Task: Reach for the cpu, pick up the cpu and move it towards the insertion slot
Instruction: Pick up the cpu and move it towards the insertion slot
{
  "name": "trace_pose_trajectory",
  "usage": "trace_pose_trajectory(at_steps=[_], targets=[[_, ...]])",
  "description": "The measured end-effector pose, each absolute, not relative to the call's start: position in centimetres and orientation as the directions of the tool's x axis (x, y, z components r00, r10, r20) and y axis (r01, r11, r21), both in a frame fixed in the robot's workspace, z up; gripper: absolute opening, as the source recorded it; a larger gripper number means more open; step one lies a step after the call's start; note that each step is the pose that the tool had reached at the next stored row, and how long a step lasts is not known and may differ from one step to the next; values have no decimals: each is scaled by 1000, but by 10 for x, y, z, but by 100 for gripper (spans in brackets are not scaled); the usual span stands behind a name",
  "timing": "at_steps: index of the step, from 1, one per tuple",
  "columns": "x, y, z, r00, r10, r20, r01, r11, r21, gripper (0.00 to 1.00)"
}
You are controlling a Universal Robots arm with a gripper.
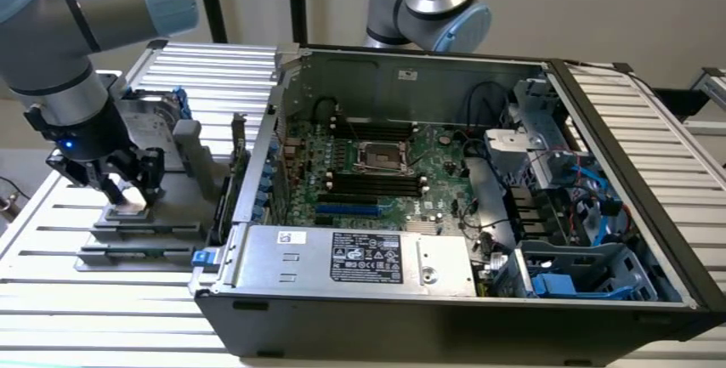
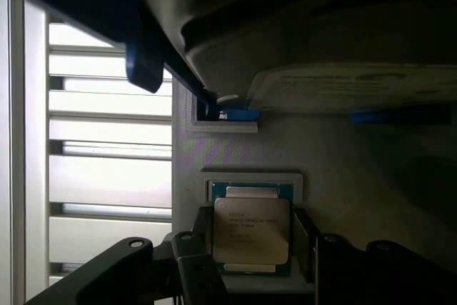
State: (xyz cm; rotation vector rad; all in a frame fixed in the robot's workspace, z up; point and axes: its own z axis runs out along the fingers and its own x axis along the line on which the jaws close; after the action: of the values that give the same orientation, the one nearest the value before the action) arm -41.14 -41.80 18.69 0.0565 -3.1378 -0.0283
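Claw (image 1: 131, 194) sits closed on the cpu (image 2: 251, 230); I think it should squeeze both sides evenly so the chip does not tip.

cpu (image 2: 251, 230) lettering too small to read, hard drive (image 2: 343, 83) blurred, cropped at edge

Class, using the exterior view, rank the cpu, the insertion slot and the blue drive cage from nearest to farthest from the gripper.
1. cpu: right under the gripper, on the grey fixture outside the case.
2. insertion slot: mid-case, toward the exterior view's right.
3. blue drive cage: the case's corner, farthest toward the exterior view's right.
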Motion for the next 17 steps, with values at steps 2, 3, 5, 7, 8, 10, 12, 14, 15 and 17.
trace_pose_trajectory(at_steps=[2, 3, 5, 7, 8, 10, 12, 14, 15, 17], targets=[[-411, -418, 187, -999, -37, 3, -37, 999, 18, 54], [-411, -418, 187, -999, -37, 3, -37, 999, 18, 54], [-411, -418, 187, -999, -38, 3, -38, 999, 18, 54], [-411, -418, 187, -999, -38, 3, -38, 999, 18, 54], [-411, -418, 187, -999, -39, 3, -39, 999, 18, 54], [-411, -418, 187, -999, -39, 3, -39, 999, 18, 54], [-411, -418, 187, -999, -39, 3, -39, 999, 18, 54], [-411, -418, 187, -999, -39, 3, -39, 999, 18, 54], [-411, -418, 187, -999, -39, 3, -39, 999, 18, 54], [-411, -418, 187, -999, -40, 3, -40, 999, 18, 56]])
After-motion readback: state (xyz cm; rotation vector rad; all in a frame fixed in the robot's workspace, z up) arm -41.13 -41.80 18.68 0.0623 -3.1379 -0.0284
